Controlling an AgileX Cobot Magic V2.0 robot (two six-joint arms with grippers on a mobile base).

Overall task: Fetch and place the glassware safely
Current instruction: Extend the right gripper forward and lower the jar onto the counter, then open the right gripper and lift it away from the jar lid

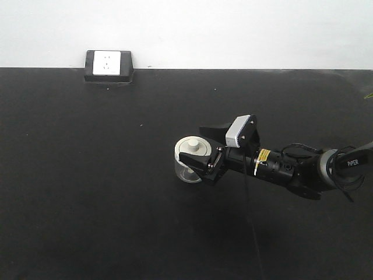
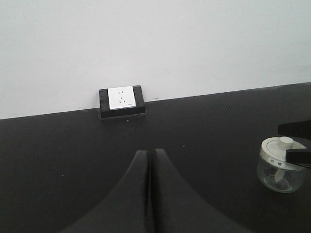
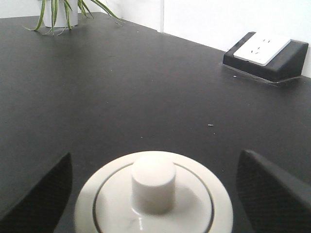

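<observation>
The glassware is a small clear jar [image 1: 187, 166] with a cream-white knobbed lid, standing upright on the black table [image 1: 87, 175] near its middle. My right gripper [image 1: 192, 146] is open and straddles it, one finger on each side of the lid, and both stand apart from it in the right wrist view. That view shows the lid [image 3: 153, 194] close up between the two dark fingers [image 3: 272, 189]. The jar [image 2: 281, 167] also shows at the right edge of the left wrist view. My left gripper [image 2: 150, 153] is shut on nothing, low over the table, left of the jar.
A white wall socket in a black box [image 1: 108, 65] sits at the table's back edge against the white wall; it also appears in both wrist views [image 2: 122, 101] [image 3: 266, 54]. A potted plant [image 3: 58, 12] stands at the far corner in the right wrist view.
</observation>
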